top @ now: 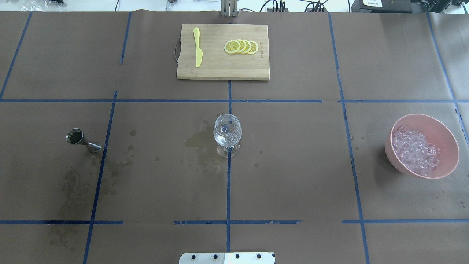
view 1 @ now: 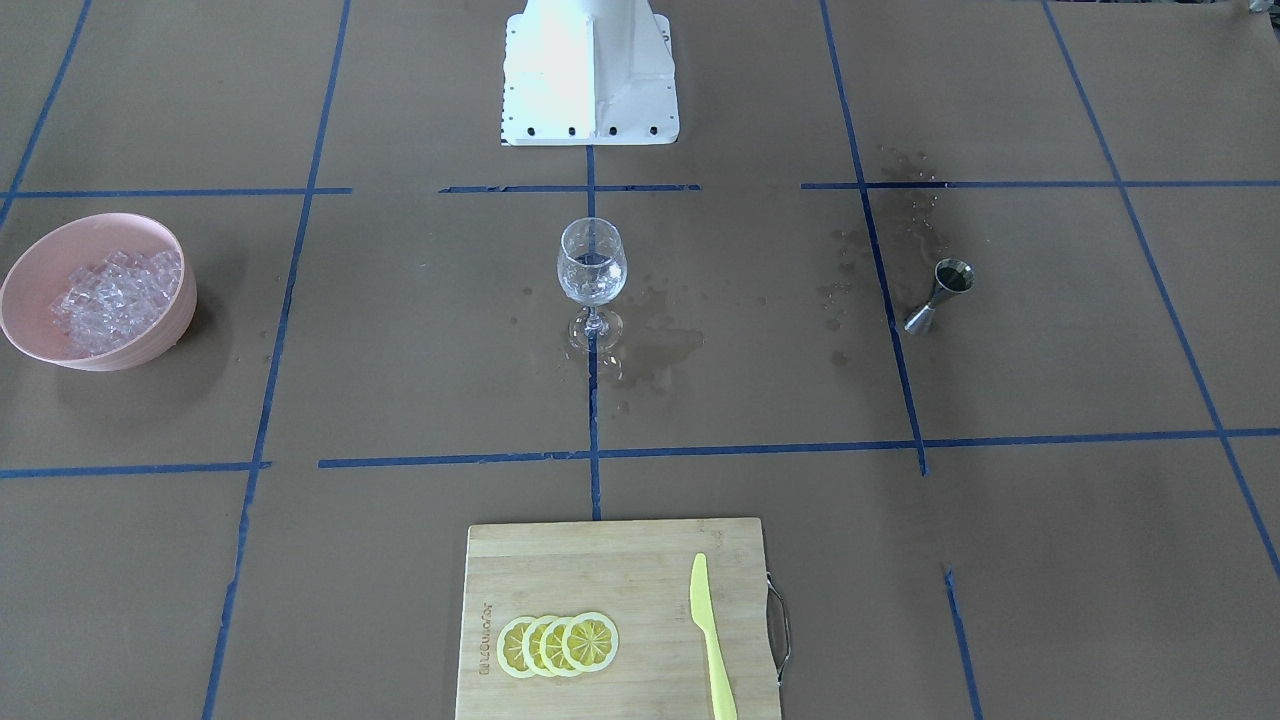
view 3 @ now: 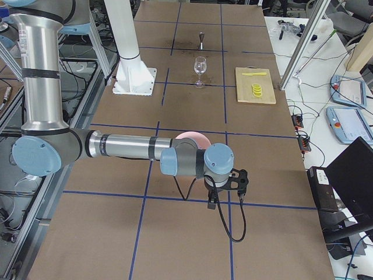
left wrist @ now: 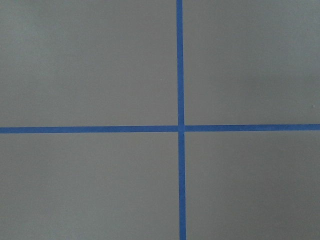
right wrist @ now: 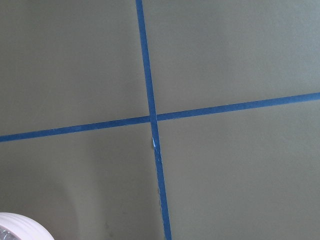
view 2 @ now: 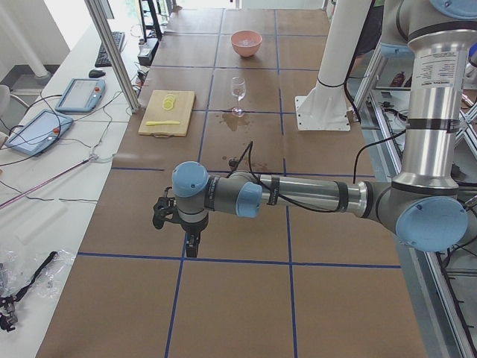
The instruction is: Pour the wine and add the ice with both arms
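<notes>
A: Where are the left fingers (view 2: 191, 245)?

B: Pointing down over bare counter (view 2: 246, 298), out past the jigger (top: 82, 140). Wide or narrow, I cannot tell. The same goes for the right fingers (view 3: 211, 201).

A: And the wine (top: 227, 138)?

B: A little clear liquid seems to sit in the stemmed glass (top: 227, 128), well apart from both sets of fingers and between them along the counter.

A: The ice (top: 416, 152)?

B: Heaped in the pink bowl (top: 441, 128), near the right fingers, just behind that wrist in the right side view.
</notes>
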Available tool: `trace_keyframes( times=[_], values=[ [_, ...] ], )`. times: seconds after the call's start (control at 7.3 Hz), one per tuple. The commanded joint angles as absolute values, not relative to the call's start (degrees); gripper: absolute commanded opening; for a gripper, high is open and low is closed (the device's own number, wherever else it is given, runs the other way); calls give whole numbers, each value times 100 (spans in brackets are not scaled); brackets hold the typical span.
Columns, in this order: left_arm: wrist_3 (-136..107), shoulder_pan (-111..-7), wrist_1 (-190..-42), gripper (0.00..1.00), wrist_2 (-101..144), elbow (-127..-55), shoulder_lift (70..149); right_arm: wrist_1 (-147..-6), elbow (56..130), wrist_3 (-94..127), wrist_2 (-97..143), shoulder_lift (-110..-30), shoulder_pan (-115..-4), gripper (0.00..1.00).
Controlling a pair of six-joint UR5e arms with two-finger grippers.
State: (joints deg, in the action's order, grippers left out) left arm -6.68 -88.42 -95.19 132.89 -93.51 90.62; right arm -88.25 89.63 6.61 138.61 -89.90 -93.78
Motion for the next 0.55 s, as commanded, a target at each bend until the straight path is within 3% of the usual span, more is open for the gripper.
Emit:
trace_keyframes(
  times=[0.0,0.41],
  values=[
    [-668,-8842,-9519,100,13289,-9343,9062,-8816,8991,589,13799,-8982,-9378,100],
    [-685,-8842,-9519,100,13289,-9508,9123,-8833,9122,554,13711,-8939,-9378,100]
  ],
)
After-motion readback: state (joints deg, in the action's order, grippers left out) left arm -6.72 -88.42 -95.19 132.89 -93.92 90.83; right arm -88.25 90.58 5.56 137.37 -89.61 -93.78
